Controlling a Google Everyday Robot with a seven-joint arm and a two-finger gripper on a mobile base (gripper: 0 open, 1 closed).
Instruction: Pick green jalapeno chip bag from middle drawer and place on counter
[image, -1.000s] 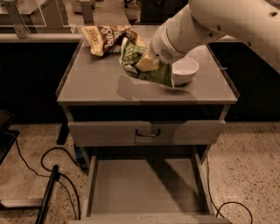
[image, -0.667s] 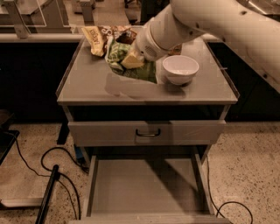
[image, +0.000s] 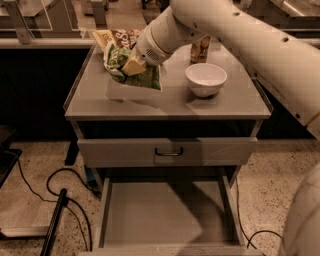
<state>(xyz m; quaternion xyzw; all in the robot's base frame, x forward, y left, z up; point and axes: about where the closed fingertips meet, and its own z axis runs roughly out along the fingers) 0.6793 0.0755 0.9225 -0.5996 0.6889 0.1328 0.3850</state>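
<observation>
Gripper (image: 131, 64) closed tight on crinkled green jalapeno chip bag (image: 146, 78), seemingly just above counter (image: 225, 106), near white bowl (image: 205, 78), middle drawer (image: 165, 215) open below.

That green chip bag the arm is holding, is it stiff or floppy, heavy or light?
Probably floppy: the green jalapeno chip bag looks crumpled where the gripper pinches it over the counter. It is likely light too, since it hangs from that one pinch. Its crinkled, foil-like skin may be slippery, so it could slide out.
</observation>
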